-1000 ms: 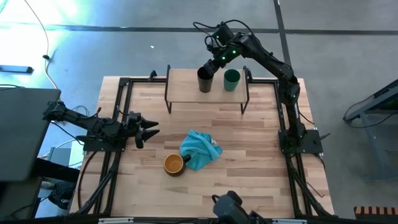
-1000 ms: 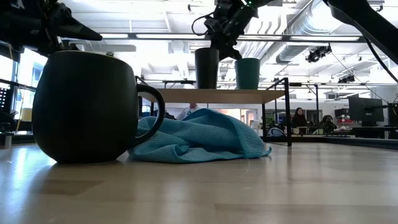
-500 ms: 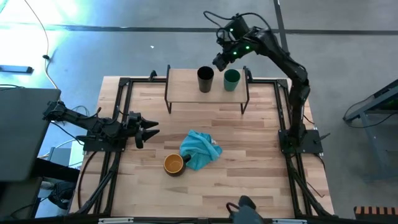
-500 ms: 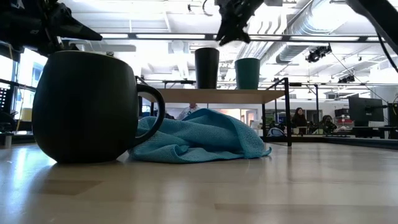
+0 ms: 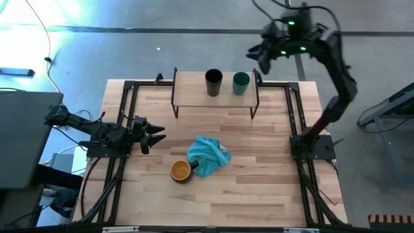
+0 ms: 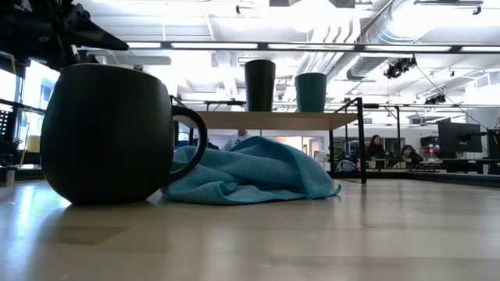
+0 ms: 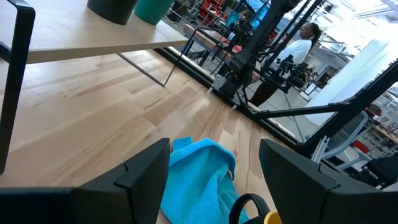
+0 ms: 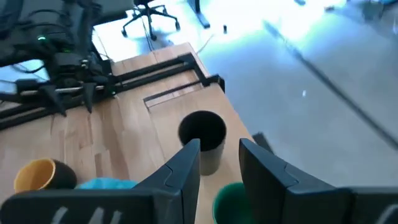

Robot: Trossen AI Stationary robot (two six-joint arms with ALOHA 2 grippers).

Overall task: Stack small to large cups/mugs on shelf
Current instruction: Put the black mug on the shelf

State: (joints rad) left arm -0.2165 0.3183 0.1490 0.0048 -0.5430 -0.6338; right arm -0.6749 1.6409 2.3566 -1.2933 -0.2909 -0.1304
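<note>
Inventory from my remote station:

- Shelf: stands at the far edge of the bench. It carries two vessels, upright, side by side and apart.
- Black cup: on the shelf, toward its middle. I judge it placed.
- Green cup: on the shelf, just beside the black cup, nearer the right-hand legs. Also placed.
- Dark mug: yellow-orange inside, down on the bench near the front, touching the teal cloth. I count this as the item left; it is well apart from the shelf.
- Right end effector: raised above and beyond the shelf's right end, carrying nothing; in its wrist view the fingers stand spread, with the black cup seen between them below.
- Left end effector: parked low at the bench's left side, fingers spread, empty, pointing toward the cloth and mug.

By my reckoning, two of three vessels are up and none is nested yet.
</note>
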